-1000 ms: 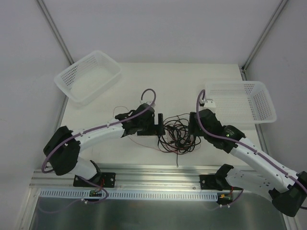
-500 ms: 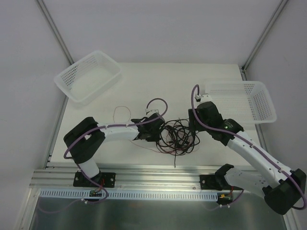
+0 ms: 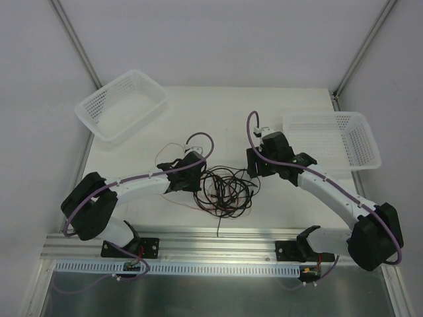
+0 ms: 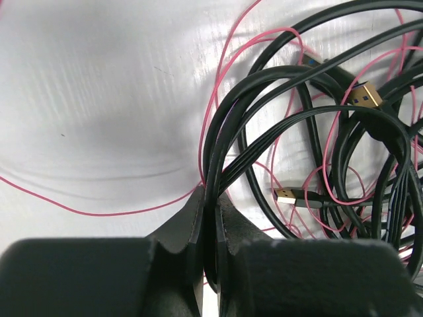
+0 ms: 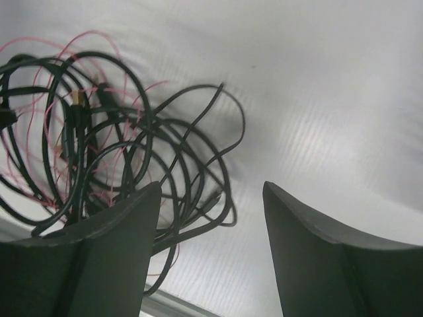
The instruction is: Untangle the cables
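Note:
The cables (image 3: pixel 225 191) lie in one tangled heap of black leads and thin red wire near the table's front edge. My left gripper (image 3: pixel 197 183) is at the heap's left side. In the left wrist view that gripper (image 4: pixel 210 195) is shut on a bundle of black cables (image 4: pixel 223 139), and a red wire (image 4: pixel 86 212) trails off to the left. Two gold-tipped plugs (image 4: pixel 365 96) show in the loops. My right gripper (image 3: pixel 252 166) hovers open just beyond the heap's right end. In its own view the right gripper (image 5: pixel 211 191) holds nothing, with the cables (image 5: pixel 78 132) off to the left.
A white mesh basket (image 3: pixel 121 105) sits at the back left of the table. A second one (image 3: pixel 330 140) is at the right, close behind my right arm. A metal rail (image 3: pixel 225 239) runs along the front edge, just below the heap.
My left gripper closed on the black cables and drew back to the left, dragging the heap with it. My right gripper moved a little to the left and came down.

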Controlling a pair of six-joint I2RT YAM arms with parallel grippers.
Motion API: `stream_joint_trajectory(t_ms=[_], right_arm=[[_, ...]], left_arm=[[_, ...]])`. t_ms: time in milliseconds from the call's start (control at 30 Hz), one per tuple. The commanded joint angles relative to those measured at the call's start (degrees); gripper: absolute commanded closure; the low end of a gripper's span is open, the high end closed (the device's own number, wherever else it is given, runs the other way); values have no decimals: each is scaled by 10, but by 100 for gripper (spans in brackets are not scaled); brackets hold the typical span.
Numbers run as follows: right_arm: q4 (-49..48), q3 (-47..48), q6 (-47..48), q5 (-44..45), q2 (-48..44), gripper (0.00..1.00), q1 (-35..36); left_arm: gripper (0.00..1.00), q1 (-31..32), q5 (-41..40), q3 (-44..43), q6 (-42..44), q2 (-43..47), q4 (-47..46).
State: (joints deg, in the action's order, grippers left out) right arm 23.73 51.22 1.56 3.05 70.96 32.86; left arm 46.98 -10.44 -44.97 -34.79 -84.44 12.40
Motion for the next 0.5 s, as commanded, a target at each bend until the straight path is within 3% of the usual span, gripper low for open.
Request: stream_joint_trajectory(t_ms=[0, 200, 267, 367, 400, 467], right_arm=[[-50, -20, 13, -99, -6, 33, 2], [-68, -31, 23, -76, 36, 34, 1], [-83, -32, 23, -62, 55, 41, 0], [-92, -29, 27, -59, 89, 59, 0], [-89, -22, 27, -61, 93, 82, 1], [-74, -14, 29, -62, 78, 99, 4]], left_arm=[[100, -1, 9, 0, 45, 23, 10], [100, -4, 12, -3, 58, 17, 13], [100, -7, 12, -1, 57, 20, 14], [100, -15, 11, 5, 53, 29, 17], [100, -22, 9, 8, 50, 32, 17], [100, -32, 6, 13, 46, 38, 23]])
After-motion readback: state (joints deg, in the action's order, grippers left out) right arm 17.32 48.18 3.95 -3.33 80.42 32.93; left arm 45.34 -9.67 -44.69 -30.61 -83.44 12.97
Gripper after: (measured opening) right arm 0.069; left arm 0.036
